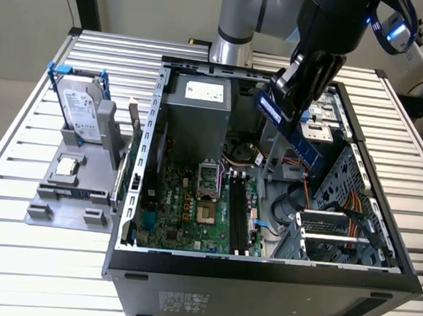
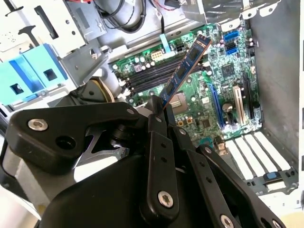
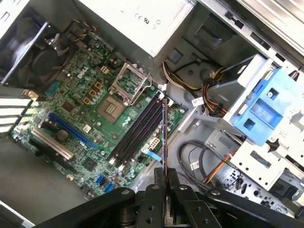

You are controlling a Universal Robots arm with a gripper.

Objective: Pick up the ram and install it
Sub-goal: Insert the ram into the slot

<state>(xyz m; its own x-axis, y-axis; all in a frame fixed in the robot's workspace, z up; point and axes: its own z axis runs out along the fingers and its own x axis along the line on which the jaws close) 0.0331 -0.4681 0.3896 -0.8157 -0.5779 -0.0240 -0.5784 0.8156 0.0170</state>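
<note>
Black claw linkage close up in both wrist views, claw (image 2: 159, 108) pinching the ram (image 2: 184, 71) near its middle, fingers (image 3: 156, 183) pressed onto it. Ram jutting out from the fingertips, tilted, held in the air above the open case (image 1: 149, 116). Beneath the claw: green board (image 3: 90, 104) and its long dark slots (image 3: 137, 128), seemingly unfilled, though hard to tell. Seen from outside, arm (image 1: 332, 21) reaching down from above, wrist angled over the case. Well off to the exterior view's left, a drive (image 1: 79, 111) in its blue bracket.
</note>
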